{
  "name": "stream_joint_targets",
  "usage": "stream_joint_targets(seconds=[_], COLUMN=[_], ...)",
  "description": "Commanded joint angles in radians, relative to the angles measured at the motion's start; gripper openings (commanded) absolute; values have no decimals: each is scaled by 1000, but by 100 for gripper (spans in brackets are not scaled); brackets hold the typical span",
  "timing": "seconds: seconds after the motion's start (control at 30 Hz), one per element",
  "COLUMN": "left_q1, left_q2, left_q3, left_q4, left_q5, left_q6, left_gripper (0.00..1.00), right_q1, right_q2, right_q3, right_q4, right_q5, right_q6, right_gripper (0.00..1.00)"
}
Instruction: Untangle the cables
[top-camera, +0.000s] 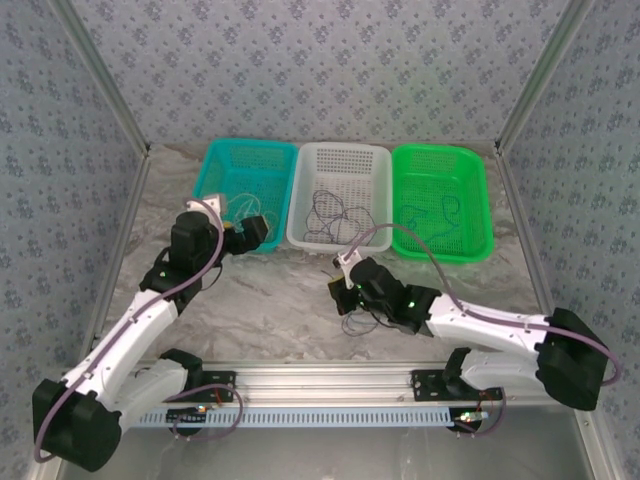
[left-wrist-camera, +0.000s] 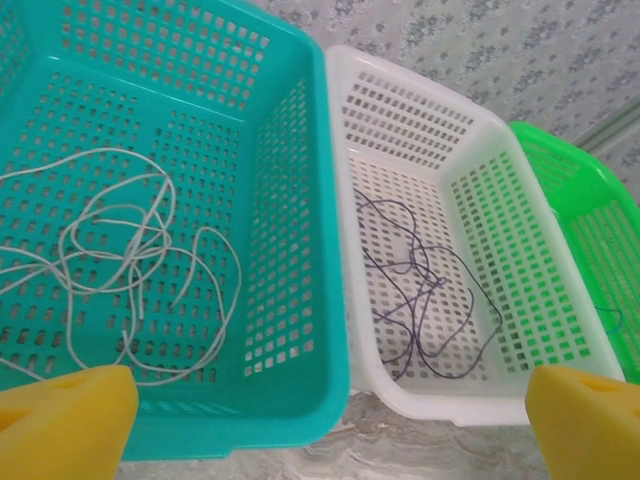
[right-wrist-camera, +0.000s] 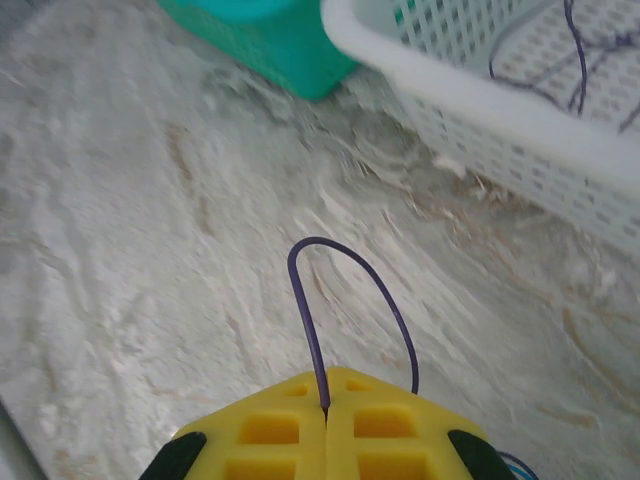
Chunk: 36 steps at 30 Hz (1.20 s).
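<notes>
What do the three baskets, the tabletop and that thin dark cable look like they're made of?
Teal basket, white basket, green basket: moulded plastic, slightly glossy, with perforated walls. Tabletop: grey-white marble veining; stone or printed laminate, cannot tell which. Cable: smooth purplish sheath holding a springy loop, probably plastic-insulated wire.

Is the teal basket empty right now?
No, a whitish cable lies in loose loops on the floor of the teal basket.

Three baskets (top-camera: 340, 148), two arms (top-camera: 140, 320), and at least four thin cables (right-wrist-camera: 325, 240).
</notes>
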Motion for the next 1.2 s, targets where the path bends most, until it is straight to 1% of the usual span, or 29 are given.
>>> stream_joint_targets(seconds=[0.0,0.2,0.37,0.57,0.7,0.83,0.97,1.17], left_q1=[-23,-72,-132,-174,-221,-247,-273,-311], left_q2=[-17,-12,-16,-29,-21,8,36,99], left_q3=[-10,-9,-45,-121,-147,-165,-201,-207], left_q4=[65,109,192,290,320,362,458,515], left_q5=[29,66,150,209,205,225,252,264], left_q6=[5,15,31,-48,-52,-82,-142,-170], left_gripper=[99,100,100,99,99,98,92,70], right_q1=[-16,-53,-86,-97,-109,-110,-111,-112], right_q2=[-54,-133,-170,-189,-193,-200,-214,-219], right_q3=[-2,-22,-33,-48,-54,-55,-68,-73], right_q4=[26,74,112,167,211,214,242,251], right_q5=[-61,-114,-164,-177,-213,-208,-208,-232], right_q6=[-34,-23,-8,5,20,24,32,42], right_gripper=[0,0,0,0,0,0,0,0])
